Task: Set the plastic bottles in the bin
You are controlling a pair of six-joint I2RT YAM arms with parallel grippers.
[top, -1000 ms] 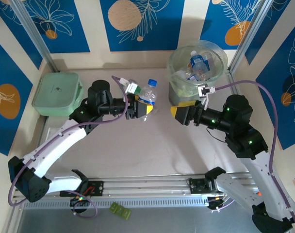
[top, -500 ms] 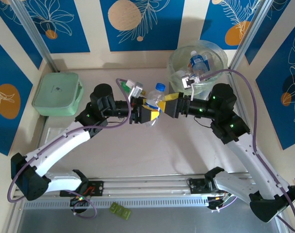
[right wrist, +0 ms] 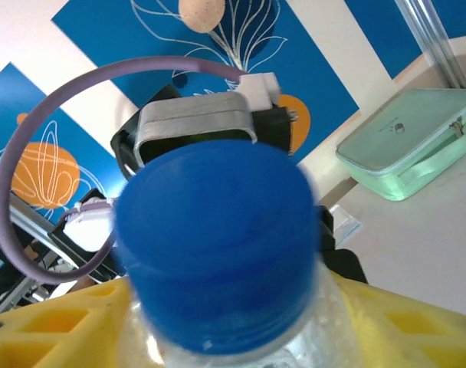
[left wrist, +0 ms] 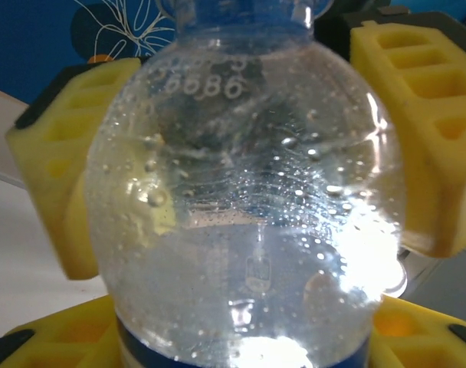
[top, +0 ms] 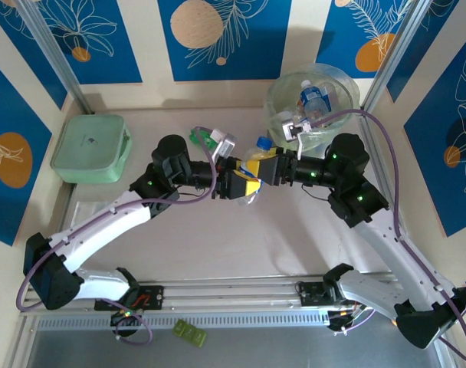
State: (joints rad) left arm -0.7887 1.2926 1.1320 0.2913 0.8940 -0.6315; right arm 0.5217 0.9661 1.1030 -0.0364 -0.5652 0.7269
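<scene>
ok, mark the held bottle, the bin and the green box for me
bottle [left wrist: 248,215], left wrist view, on its clear body above the label.
bin [top: 273,101], top external view, on its left rim.
box [top: 90,147], top external view, on the middle of its lid.

A clear bottle [top: 264,143] with a blue cap [right wrist: 218,245] and a blue label band sits mid-frame in the top view, neck pointing toward the upper right. Fine droplets bead inside its rounded shoulder. The left gripper [top: 248,185] clamps its lower body between yellow pads. The right gripper [top: 257,165] flanks the shoulder just under the cap, though whether it touches is unclear. The bin [top: 274,107], a round translucent bucket with a greenish liner, stands upright at upper right and holds more bottles [top: 316,100], one blue-labelled.
</scene>
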